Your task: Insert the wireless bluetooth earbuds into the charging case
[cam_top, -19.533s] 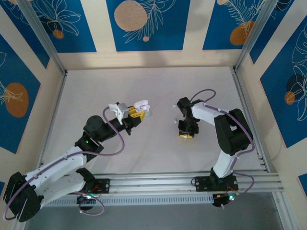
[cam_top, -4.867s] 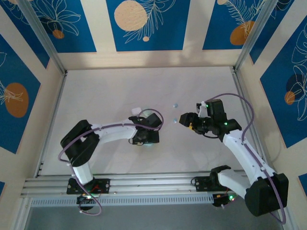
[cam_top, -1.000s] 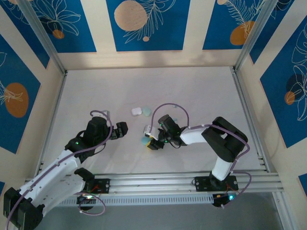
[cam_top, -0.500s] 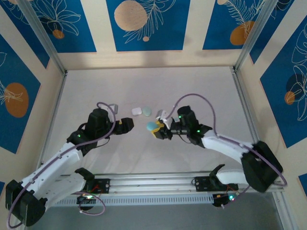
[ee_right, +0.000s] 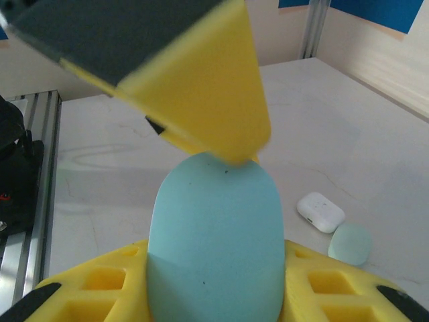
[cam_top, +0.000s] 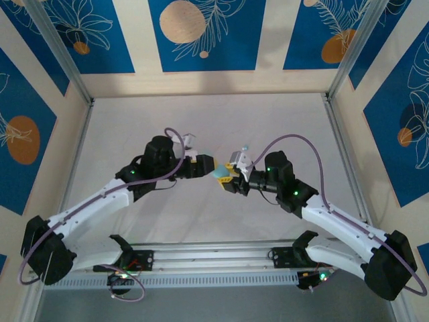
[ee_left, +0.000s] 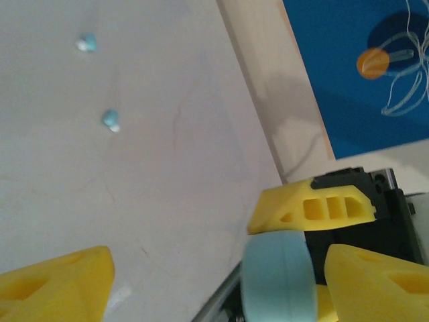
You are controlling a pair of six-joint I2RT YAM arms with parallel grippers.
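I am stretching both arms toward the middle of the worktop, with the grippers tip to tip. My right gripper is clamping a smooth pale teal case. My left gripper is closing its jaws around this case. Two tiny glossy teal earbuds are lying loose on the worktop, near each other.

Both arms reach inward, left hand spread wide, right hand clamped (hands nearly meeting).
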